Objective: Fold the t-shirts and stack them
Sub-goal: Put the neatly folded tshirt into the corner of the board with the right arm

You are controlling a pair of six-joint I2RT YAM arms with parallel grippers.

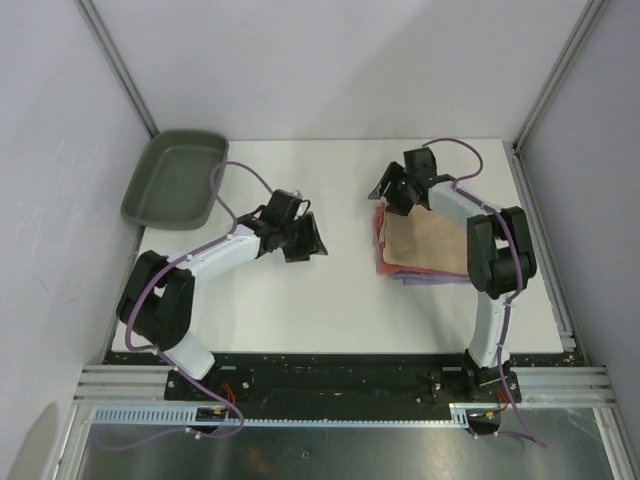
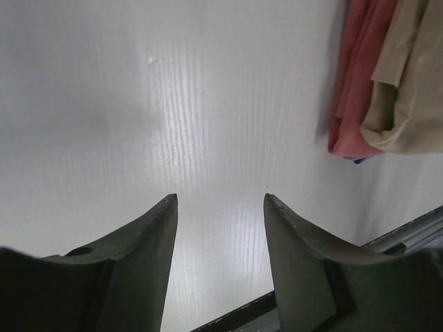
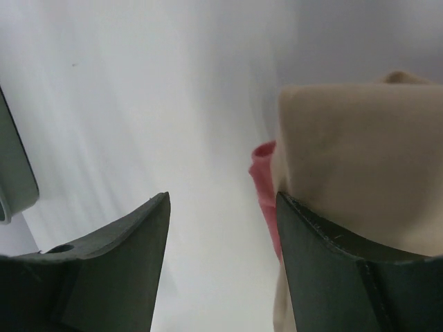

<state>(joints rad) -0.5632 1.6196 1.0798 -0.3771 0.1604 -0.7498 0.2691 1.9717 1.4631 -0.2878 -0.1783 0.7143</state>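
Observation:
A folded stack of t-shirts lies on the right of the table. The tan t-shirt (image 1: pixel 432 245) is on top, the coral-red t-shirt (image 1: pixel 381 238) shows along the left edge, and a lavender t-shirt (image 1: pixel 428 281) peeks out at the near edge. My right gripper (image 1: pixel 393 195) hovers open over the stack's far left corner, with the tan t-shirt (image 3: pixel 360 152) and the coral-red t-shirt (image 3: pixel 263 183) beside its right finger and only table between the jaws (image 3: pixel 223 197). My left gripper (image 1: pixel 312 240) is open over bare table (image 2: pixel 220 200), left of the stack (image 2: pixel 353 83).
A dark green plastic tray (image 1: pixel 175 178) sits at the far left corner, and its edge shows in the right wrist view (image 3: pixel 10 173). Grey walls and aluminium posts enclose the white table (image 1: pixel 330 300). A black rail runs along the near edge.

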